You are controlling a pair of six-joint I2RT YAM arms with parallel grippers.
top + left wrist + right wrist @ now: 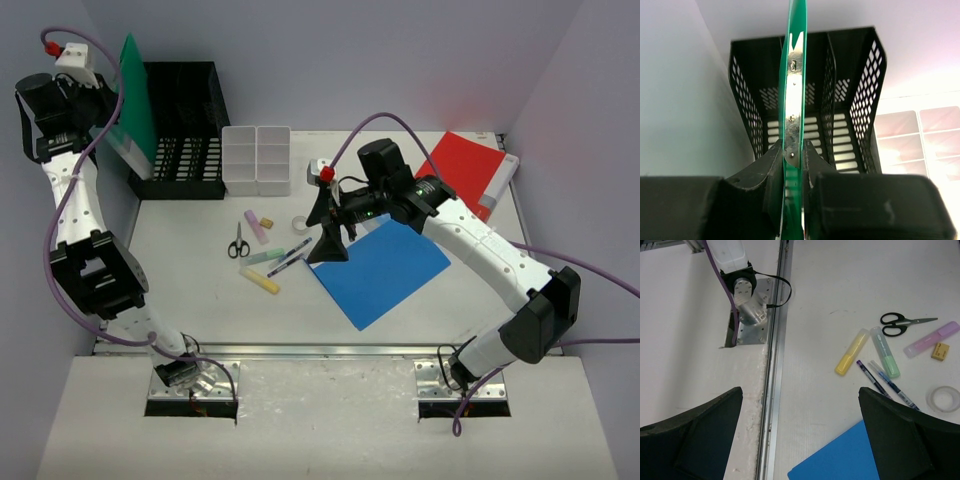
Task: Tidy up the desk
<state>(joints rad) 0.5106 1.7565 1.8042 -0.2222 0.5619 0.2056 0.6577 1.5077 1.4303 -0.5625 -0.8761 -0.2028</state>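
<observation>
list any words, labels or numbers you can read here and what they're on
No text can be read in any view.
Pens and highlighters: any print is too small to make out.
Blue folder, red folder, green folder: no text on the visible faces.

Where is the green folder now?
Top view, far left: the green folder is held on edge, pinched in the left hand, at the black mesh rack.
</observation>
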